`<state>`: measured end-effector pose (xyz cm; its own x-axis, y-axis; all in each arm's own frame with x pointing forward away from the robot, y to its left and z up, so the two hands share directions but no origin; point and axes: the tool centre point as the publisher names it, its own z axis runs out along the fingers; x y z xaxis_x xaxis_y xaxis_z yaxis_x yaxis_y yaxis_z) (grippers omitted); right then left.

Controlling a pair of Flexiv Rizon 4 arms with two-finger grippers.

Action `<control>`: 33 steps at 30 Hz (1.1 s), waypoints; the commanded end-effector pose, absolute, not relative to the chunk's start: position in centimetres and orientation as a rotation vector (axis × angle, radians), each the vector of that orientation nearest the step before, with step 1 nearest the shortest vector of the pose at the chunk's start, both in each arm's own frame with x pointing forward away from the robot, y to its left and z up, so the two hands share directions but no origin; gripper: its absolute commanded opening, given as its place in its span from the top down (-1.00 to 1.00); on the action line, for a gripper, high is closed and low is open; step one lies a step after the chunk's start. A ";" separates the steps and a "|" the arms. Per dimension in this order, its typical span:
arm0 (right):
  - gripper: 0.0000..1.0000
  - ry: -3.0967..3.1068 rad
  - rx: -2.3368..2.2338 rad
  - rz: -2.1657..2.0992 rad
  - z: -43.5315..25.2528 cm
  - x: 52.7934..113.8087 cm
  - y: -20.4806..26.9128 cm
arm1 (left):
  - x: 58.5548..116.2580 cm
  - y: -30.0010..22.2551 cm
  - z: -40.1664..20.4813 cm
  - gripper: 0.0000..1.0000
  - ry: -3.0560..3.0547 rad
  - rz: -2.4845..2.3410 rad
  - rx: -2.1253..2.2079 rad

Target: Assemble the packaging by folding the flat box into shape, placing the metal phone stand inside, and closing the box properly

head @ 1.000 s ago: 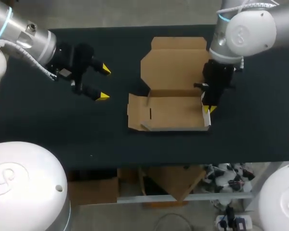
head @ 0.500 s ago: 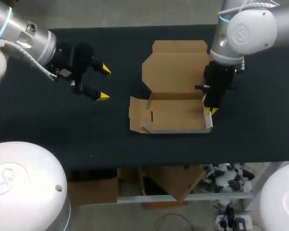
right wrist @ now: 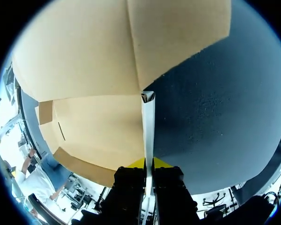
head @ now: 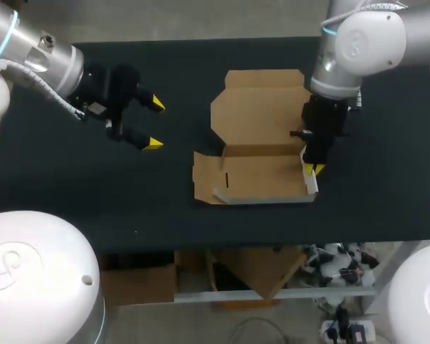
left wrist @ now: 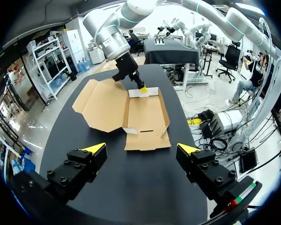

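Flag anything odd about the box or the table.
The box is only half-formed: its right side flap stands upright, pinched in the right gripper, while the left flap lies flat. No phone stand shows anywhere.

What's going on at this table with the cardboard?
A two-armed robot is partway through folding a cardboard box on the black table. The right gripper pinches the box's upright side flap between its closed fingers. The left gripper hangs open off to the side, touching nothing. The lid lies open, and no phone stand is in sight.
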<state>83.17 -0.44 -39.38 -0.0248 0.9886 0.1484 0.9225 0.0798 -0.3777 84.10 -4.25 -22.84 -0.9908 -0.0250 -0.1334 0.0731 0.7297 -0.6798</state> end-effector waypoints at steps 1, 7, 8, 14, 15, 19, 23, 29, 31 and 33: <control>1.00 -1.986 -1.862 0.295 -39.2 83.9 -0.2 | 84.1 -4.2 -22.7 -1.00 2.801 -1.102 0.039; 1.00 -2.002 -1.834 0.305 -39.4 83.8 0.2 | 84.1 -4.2 -22.7 -1.00 2.801 -1.102 0.039; 1.00 -2.006 -1.834 0.307 -39.4 83.7 0.3 | 84.1 -4.2 -22.7 -1.00 2.801 -1.102 0.039; 1.00 -2.032 -1.870 0.308 -39.6 83.4 0.7 | 84.1 -4.2 -22.7 -1.00 2.801 -1.102 0.039; 1.00 -2.035 -1.882 0.302 -39.6 83.3 0.7 | 84.1 -4.2 -22.7 -1.00 2.801 -1.102 0.039; 1.00 -2.042 -1.904 0.289 -39.8 83.0 0.8 | 84.1 -4.2 -22.7 -1.00 2.801 -1.102 0.039; 1.00 -2.045 -1.917 0.277 -40.2 82.9 0.9 | 84.1 -4.2 -22.7 -1.00 2.801 -1.102 0.039; 0.93 -2.047 -1.941 0.242 -40.5 83.1 0.9 | 84.1 -4.2 -22.7 -1.00 2.801 -1.102 0.039; 0.93 -2.048 -1.953 0.235 -40.6 83.1 0.9 | 84.1 -4.2 -22.7 -1.00 2.801 -1.102 0.039; 0.91 -2.051 -1.959 0.217 -40.6 83.2 0.9 | 84.1 -4.2 -22.7 -1.00 2.801 -1.102 0.039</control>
